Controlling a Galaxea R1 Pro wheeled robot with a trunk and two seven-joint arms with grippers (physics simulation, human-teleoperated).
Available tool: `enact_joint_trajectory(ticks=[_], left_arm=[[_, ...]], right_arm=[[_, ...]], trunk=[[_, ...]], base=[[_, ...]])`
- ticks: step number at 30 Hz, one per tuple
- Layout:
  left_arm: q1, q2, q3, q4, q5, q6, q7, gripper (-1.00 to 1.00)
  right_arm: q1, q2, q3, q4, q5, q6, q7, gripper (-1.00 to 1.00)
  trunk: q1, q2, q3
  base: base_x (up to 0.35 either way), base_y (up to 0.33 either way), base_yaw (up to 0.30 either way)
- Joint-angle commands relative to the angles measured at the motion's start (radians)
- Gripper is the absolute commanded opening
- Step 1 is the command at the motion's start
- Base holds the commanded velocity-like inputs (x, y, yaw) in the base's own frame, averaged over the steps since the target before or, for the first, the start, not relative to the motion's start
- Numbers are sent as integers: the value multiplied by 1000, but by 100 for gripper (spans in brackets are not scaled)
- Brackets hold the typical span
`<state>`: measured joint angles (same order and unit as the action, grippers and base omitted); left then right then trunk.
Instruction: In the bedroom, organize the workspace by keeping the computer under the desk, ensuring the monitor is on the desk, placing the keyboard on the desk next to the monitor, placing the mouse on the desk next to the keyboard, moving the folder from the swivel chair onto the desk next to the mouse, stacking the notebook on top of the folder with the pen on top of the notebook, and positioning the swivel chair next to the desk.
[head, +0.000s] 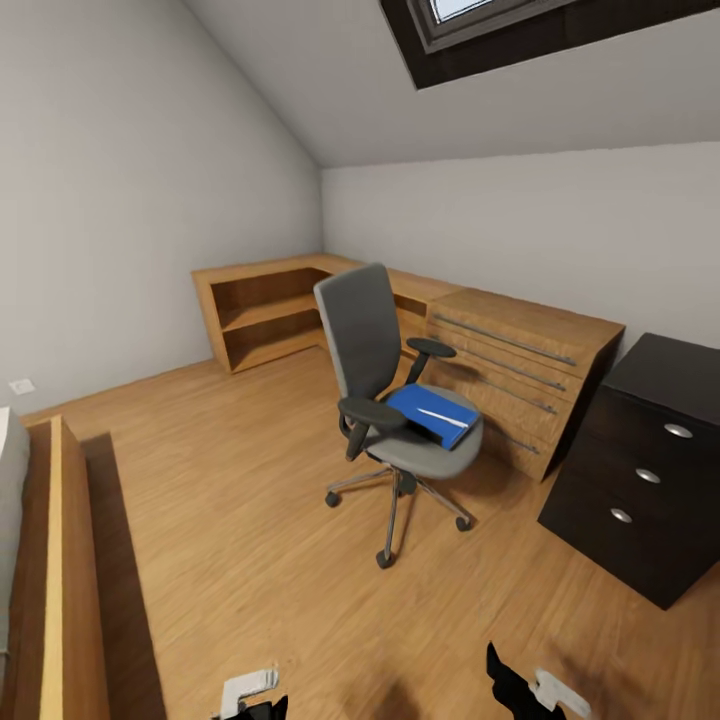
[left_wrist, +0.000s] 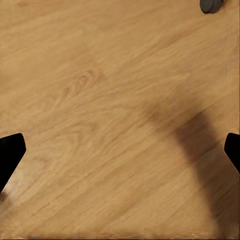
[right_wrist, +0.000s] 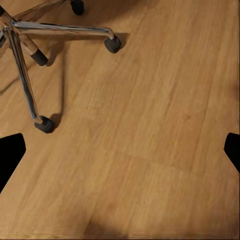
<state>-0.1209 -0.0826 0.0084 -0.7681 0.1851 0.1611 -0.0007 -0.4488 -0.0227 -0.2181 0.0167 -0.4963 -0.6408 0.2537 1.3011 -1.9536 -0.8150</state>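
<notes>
1. The chair (head: 385, 400) stands on the wood floor (head: 230, 520), near a light wooden cabinet (head: 520, 370) and a dark drawer unit (head: 640, 470).
2. The folder (head: 432, 413) lies flat on the chair's seat, a thin white strip on top of it that I cannot identify.
3. The left claw (left_wrist: 120, 150) hangs over bare floor, jaws spread wide, holding nothing.
4. The right claw (right_wrist: 120, 150) is equally wide open and empty, above the floor beside the chair's chrome base (right_wrist: 30, 55).
5. The folder looks light, stiff and slick; I'd pinch the edge nearest the seat front, keeping it level.
6. The chair should roll easily; push at its back or an armrest.
</notes>
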Motion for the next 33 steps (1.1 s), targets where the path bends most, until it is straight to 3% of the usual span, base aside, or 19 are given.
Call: enact_joint_trajectory(ticks=[1,7,11,17,33], left_arm=[[0,0,1,16,9,-12,0,100],[0,3,4,149,9,-85,1,100],[0,4,4,232,7,-114,-1,100],[0,4,4,259,8,-123,-2,100],[0,4,4,274,12,-123,-2,100]], right_arm=[[5,-1,-7,2,-2,-3,9,100],[31,-2,-7,3,-2,-5,2,100],[36,-8,-8,1,-5,-5,-50,100],[38,-9,-6,0,-6,-5,-96,100],[38,0,-7,3,-2,-2,-101,100]], trunk=[[-4,7,2],[-27,49,21],[-42,77,34],[-65,119,56],[-127,231,124]], base=[[0,0,0],[0,0,0],[0,0,-1],[0,0,-96],[0,0,-180]])
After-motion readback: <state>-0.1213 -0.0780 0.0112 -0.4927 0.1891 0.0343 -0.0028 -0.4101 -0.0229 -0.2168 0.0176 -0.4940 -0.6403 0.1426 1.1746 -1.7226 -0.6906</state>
